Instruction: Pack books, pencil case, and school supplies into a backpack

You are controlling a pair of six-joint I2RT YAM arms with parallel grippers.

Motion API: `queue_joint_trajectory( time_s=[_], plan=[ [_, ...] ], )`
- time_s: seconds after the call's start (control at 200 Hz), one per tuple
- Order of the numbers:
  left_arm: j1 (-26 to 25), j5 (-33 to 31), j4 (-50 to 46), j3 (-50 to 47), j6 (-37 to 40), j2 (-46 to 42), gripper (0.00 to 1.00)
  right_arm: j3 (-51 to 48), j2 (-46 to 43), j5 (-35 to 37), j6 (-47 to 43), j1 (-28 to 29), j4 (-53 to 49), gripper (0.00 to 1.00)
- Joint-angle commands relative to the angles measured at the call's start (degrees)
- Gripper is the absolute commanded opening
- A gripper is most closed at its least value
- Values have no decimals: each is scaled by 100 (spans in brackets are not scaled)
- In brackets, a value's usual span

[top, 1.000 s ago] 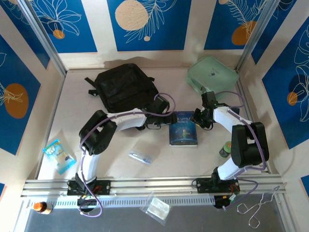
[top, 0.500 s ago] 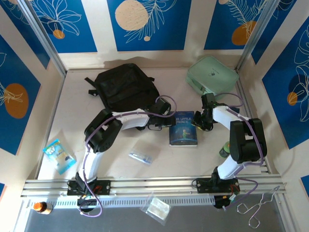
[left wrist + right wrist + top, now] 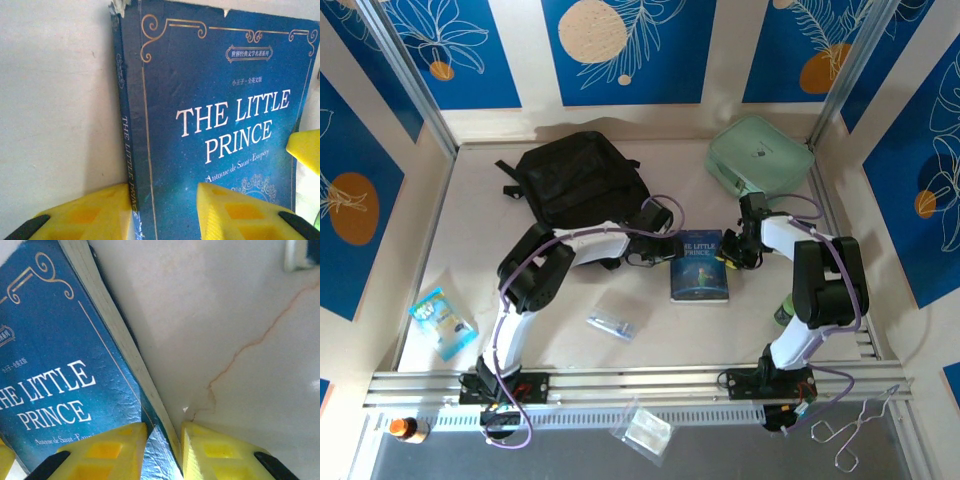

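Packing apparently not begun. Pencil case (image 3: pixel 612 324) lies toward the far edge of the bench (image 3: pixel 720 335). Mid-bench, the book (image 3: pixel 700 265) lies flat: left jaws spread astride its spine; right jaws narrow about its page edge, whether pinching cannot be told. Backpack (image 3: pixel 582 178) sits at the far edge, left of centre, apart from both.

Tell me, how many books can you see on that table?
1: The Little Prince book lies flat near the table's middle. Others could be hidden inside the black backpack.
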Motion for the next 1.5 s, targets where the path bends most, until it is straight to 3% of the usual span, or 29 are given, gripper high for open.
queue_joint_trajectory(
  time_s=[0.0, 0.285, 0.57, 0.875, 1.09, 1.3, 1.495],
  plan=[
    [-11, 405, 160, 154, -49, 209, 41, 51, 219, -370, 7, 21, -63, 26],
    [-9, 941, 943, -63, 363, -418, 38, 57, 234, -440, 28, -3, -4, 23],
    [-12, 1343, 2664, -1009, 93, -1034, 36, 71, 210, -632, 92, 12, 83, 21],
    [-6, 1569, 2492, -812, -56, -689, 35, 51, 189, -629, 123, 0, 96, 20],
    [5, 1218, 1894, -684, 99, -678, 32, 34, 180, -611, 149, -3, 112, 20],
    [71, 1032, 1634, -634, 98, -665, 25, -30, 117, -601, 210, -14, 193, 21],
    [199, 955, 1497, -601, 158, -773, 10, -184, -156, -613, 304, -75, 384, 23]
  ],
)
